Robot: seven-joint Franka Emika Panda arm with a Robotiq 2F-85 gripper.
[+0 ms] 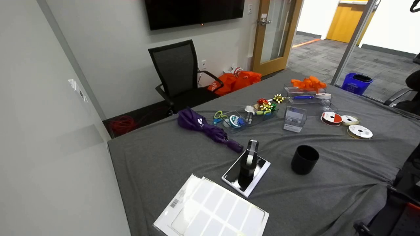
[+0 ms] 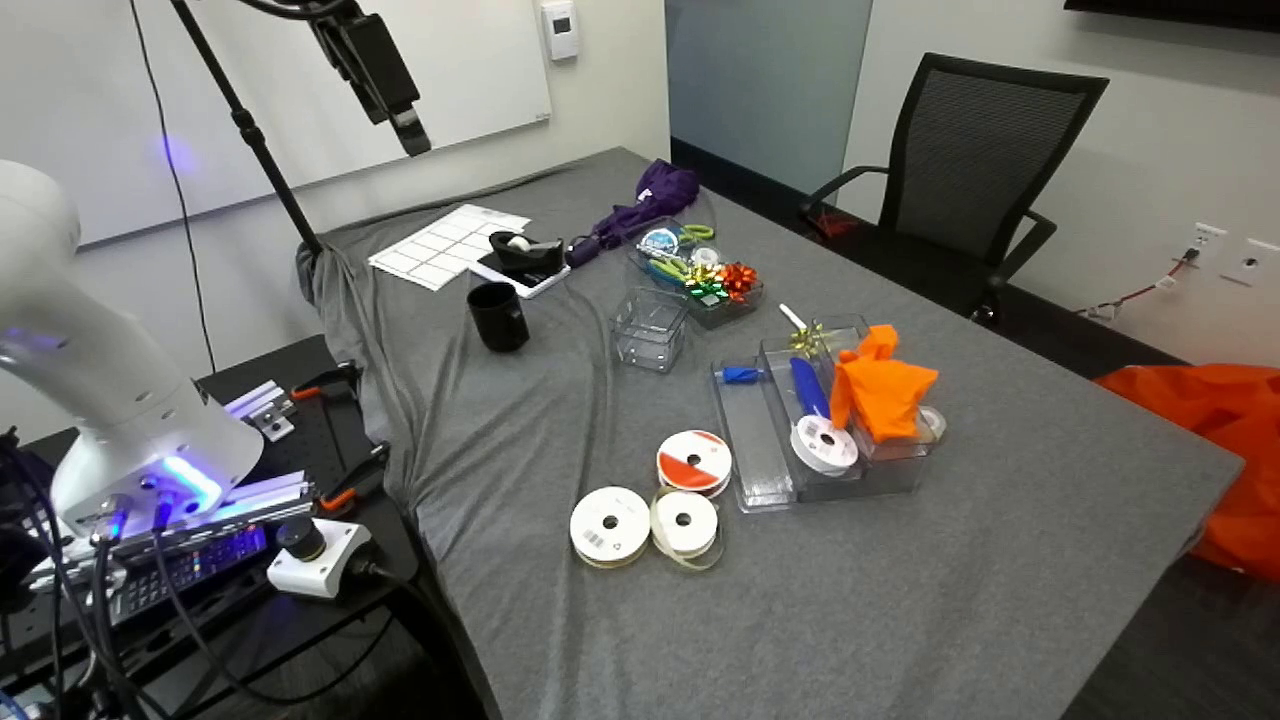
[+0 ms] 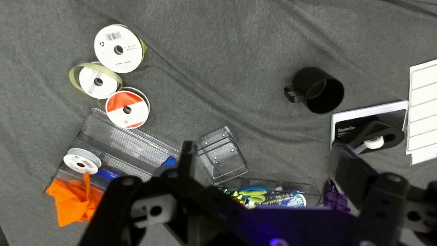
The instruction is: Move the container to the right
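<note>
Hanging well above the grey cloth (image 3: 222, 41) with gripper (image 3: 264, 155) wide open, fingers (image 3: 187, 155) far apart and gripping nothing. In an exterior view, showing high against the whiteboard (image 2: 480, 60), tilted. Find box (image 2: 650, 332) far below, clear and squarish, standing on the cloth between cup (image 3: 314, 90) and long trays (image 3: 119, 136), well apart from the cup and nearer to the trays. Note it just beside bow tray (image 2: 725, 316), but cannot tell whether touching. In the wrist view, see it below centre, just right of one fingertip by line of sight only. See cup upright, black, open at the top. Count three ribbon spools (image 3: 106, 83) lying flat in a cluster right by the long trays, and inside those trays one more spool (image 3: 85, 159), near a crumpled orange bundle (image 3: 73, 201). In the bow tray, spot bows (image 3: 238, 198) in red, green and gold, with scissors (image 3: 254, 193) beside them. On the opposite side of the cup from the spools, see dispenser (image 3: 367, 135) resting on a black-and-white pack (image 3: 355, 119), next to white sheets (image 3: 423, 112). Make out umbrella (image 1: 210, 129), purple and folded, pointing one end toward the dispenser. Beyond the cloth, see chair (image 1: 177, 65) in both exterior views.
</note>
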